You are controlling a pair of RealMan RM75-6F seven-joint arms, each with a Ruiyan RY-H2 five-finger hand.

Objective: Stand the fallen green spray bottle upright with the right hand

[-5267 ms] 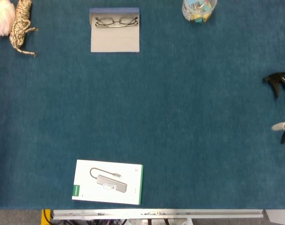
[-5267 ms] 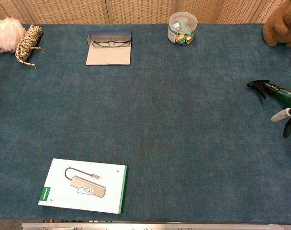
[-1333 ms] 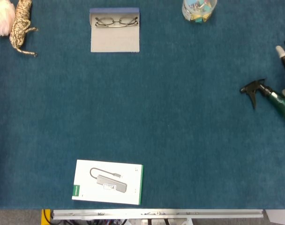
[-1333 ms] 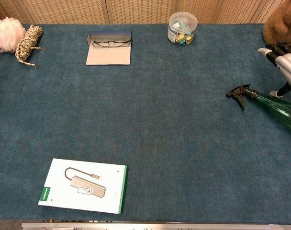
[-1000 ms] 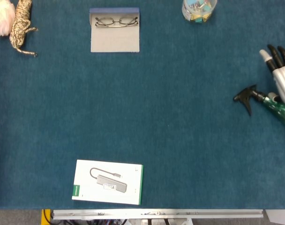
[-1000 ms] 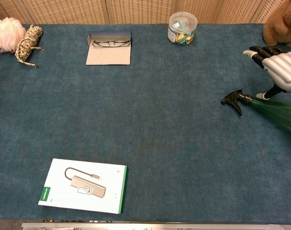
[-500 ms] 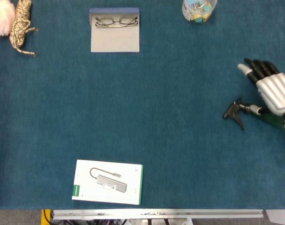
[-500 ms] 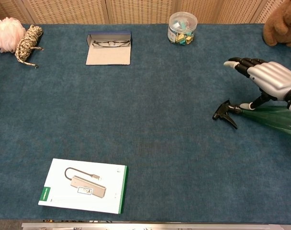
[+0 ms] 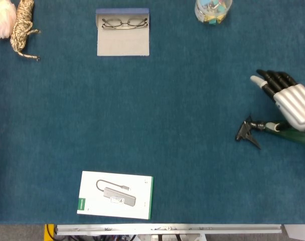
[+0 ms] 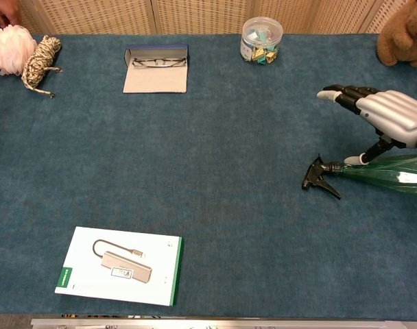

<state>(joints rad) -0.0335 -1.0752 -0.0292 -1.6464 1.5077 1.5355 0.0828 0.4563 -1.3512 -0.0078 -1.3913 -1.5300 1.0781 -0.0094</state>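
Blue felt-like surface (image 10: 215, 157) fills both views, with a wicker screen along the far edge in the chest view. Green spray bottle (image 10: 390, 175) lies on its side at the right of the frame, black trigger head (image 9: 247, 131) pointing left; its body runs off the right edge. Over the last five seconds the bottle has been dragged inward from the extreme right edge toward the centre, and it now shows more fully in both views.

Right hand (image 10: 383, 113) sits over the bottle's neck. Its long fingers (image 9: 271, 80) are stretched out, side by side, reaching up and left of the bottle and touching nothing. The thumb (image 10: 373, 152) reaches down to the neck; whether it presses the bottle or merely touches cannot be told. No enclosing hold is visible. Left hand is not seen in either view.

Judgement: repositioning appears done, but the bottle is not yet upright. A wrap around the body looks necessary before tipping it up.

Also present: glasses case (image 9: 123, 31), clip jar (image 10: 261, 40), boxed adapter (image 9: 115, 195), twine bundle (image 10: 38, 59).
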